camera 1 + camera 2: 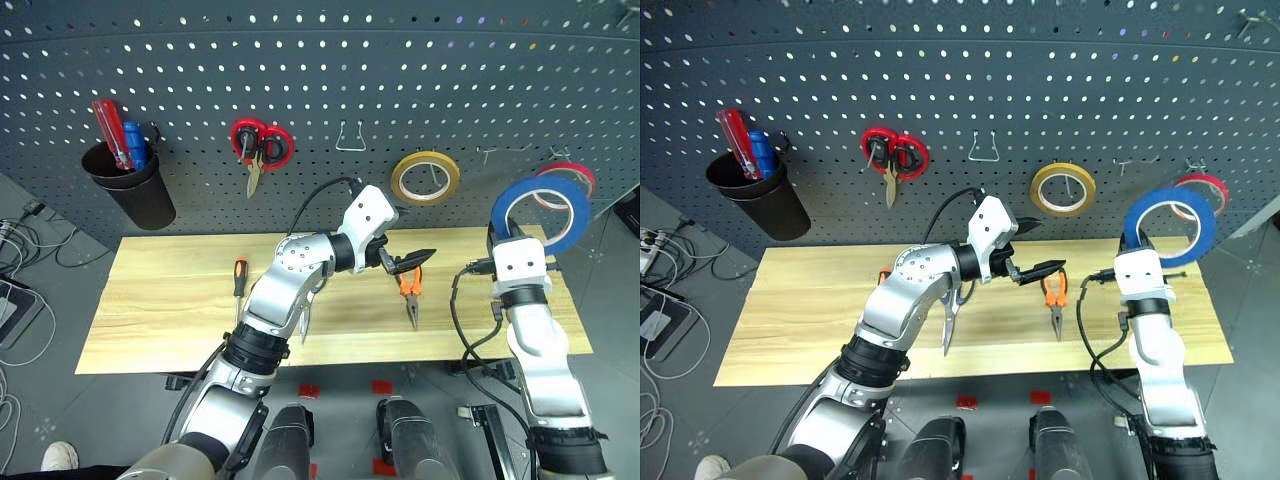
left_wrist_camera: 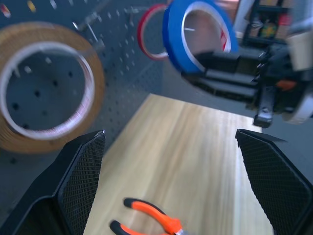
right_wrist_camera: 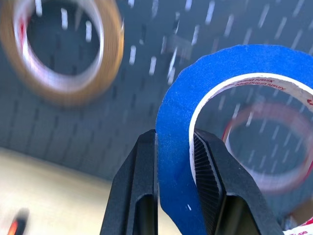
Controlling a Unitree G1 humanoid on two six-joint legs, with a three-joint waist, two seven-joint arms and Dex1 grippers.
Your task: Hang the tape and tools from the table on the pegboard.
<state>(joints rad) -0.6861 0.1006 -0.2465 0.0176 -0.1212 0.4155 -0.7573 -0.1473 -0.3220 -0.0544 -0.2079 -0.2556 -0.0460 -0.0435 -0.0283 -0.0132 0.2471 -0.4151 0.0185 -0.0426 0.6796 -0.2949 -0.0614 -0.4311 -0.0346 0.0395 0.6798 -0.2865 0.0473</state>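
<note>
My right gripper (image 3: 175,134) is shut on the rim of the blue tape (image 1: 530,187), holding it upright in front of the pegboard (image 1: 300,60), over the red-and-white roll. My left gripper (image 1: 405,252) stands open and empty, level above the table (image 1: 160,300), just over the orange-and-black pliers (image 1: 410,290) lying there. A slim screwdriver (image 1: 239,275) lies left of the arm. The steel blades and part of a handle loop of the scissors (image 1: 303,325) poke out from under my left forearm.
On the pegboard hang a black cup (image 1: 135,195) with red and blue screwdrivers, red-handled scissors (image 1: 260,148), a bare wire hook (image 1: 350,137), a yellow roll (image 1: 425,178) and a red-and-white roll (image 1: 572,175). Cables lie on the floor at left.
</note>
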